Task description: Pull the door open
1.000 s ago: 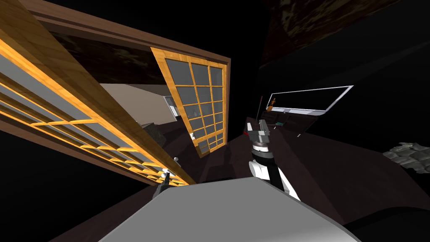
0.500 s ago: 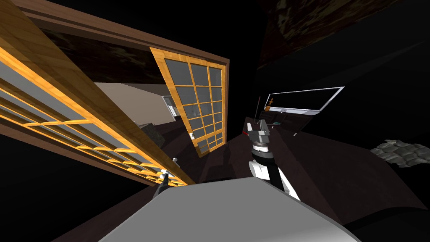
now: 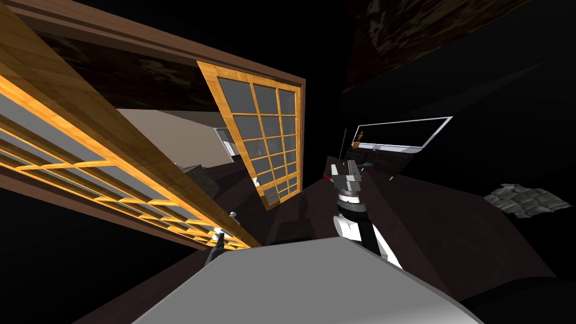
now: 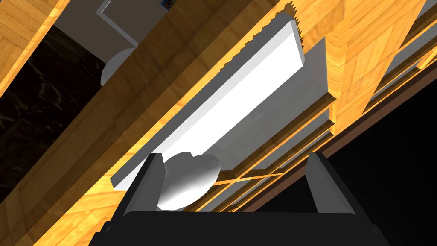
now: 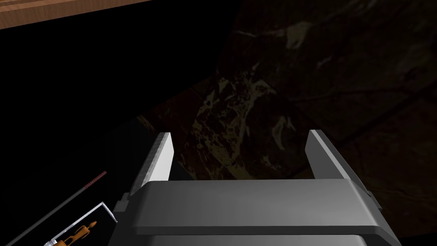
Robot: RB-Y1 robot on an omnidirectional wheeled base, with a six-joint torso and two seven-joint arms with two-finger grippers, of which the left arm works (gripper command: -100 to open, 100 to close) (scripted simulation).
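Note:
The near door leaf (image 3: 84,146) is orange wood with grey glass panes and stands swung out towards me on the left. At its free edge sit a white knob (image 3: 220,234) and a second knob (image 3: 232,214) on the other face. My left gripper (image 3: 217,246) is right below that edge. In the left wrist view the left gripper (image 4: 237,179) is open, and the rounded white knob (image 4: 187,181) lies between its fingers, against one finger (image 4: 149,181). The knob's long white plate (image 4: 222,111) runs along the door stile. My right gripper (image 3: 350,169) is held up in front of me, open and empty.
The second paned door leaf (image 3: 261,140) stands ajar in the brown frame (image 3: 169,50). A beige wall (image 3: 180,138) shows through the gap. To the right are a white-framed window (image 3: 402,135), dark floor and a grey rubble-like patch (image 3: 523,199).
The whole head view has shifted: the window and grey patch slid left, so my body has turned or moved. My left gripper stays at the knob. The right arm keeps its pose.

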